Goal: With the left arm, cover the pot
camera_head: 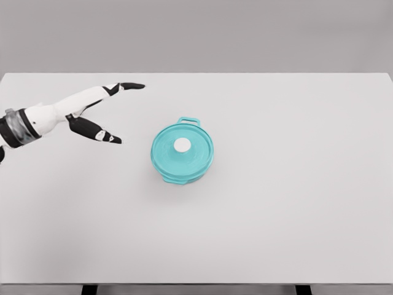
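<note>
A teal pot point(182, 153) stands near the middle of the white table point(295, 184). Its teal lid with a white round knob point(182, 145) lies on top of it, and one pot handle points toward the back. My left hand point(116, 110) hovers to the left of the pot, apart from it, with fingers stretched out and thumb spread, holding nothing. The right arm is out of view.
The table's front edge runs along the bottom of the view, with two dark legs showing below it. A grey wall stands behind the far edge.
</note>
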### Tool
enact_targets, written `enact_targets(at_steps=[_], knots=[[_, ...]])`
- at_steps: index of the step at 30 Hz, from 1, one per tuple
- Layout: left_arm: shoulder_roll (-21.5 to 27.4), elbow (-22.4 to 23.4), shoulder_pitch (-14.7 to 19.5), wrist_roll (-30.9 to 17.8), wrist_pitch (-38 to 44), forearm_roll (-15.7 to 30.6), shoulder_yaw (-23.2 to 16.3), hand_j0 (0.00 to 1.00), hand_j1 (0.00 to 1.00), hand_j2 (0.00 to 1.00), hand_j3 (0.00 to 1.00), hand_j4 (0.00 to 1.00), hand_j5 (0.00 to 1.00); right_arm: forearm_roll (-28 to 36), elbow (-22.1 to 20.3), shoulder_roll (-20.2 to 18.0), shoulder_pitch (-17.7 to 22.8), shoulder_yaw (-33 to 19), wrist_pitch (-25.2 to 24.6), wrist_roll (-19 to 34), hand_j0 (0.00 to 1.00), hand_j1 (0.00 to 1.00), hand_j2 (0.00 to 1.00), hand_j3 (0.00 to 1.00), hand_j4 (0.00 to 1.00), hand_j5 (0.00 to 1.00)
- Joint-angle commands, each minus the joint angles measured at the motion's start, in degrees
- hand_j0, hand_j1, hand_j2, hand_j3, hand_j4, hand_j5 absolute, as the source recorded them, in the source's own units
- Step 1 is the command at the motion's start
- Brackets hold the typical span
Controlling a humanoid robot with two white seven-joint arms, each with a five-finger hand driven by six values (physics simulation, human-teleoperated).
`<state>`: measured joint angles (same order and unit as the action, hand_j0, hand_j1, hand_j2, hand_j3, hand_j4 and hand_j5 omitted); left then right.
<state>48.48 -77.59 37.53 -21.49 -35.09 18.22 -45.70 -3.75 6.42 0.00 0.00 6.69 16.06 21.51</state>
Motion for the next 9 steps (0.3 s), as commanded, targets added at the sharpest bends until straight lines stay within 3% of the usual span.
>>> enact_targets(at_steps=[1,7,9], knots=[[4.2,-1.9,-0.2,0.0,0.1,2.0,0.1,1.00,1.00,1.00,1.00,1.00,1.00,0.0,0.0,0.0,0.0,0.0,0.0,0.0,1.00,1.00,1.00,1.00,1.00,1.00],[8.4,-1.7,-2.7,0.5,0.1,3.6,0.2,1.00,1.00,1.00,1.00,1.00,1.00,0.0,0.0,0.0,0.0,0.0,0.0,0.0,1.00,1.00,1.00,1.00,1.00,1.00],[9.0,-1.3,-5.4,0.6,0.1,3.5,2.1,1.00,1.00,1.00,1.00,1.00,1.00,0.0,0.0,0.0,0.0,0.0,0.0,0.0,1.00,1.00,1.00,1.00,1.00,1.00]])
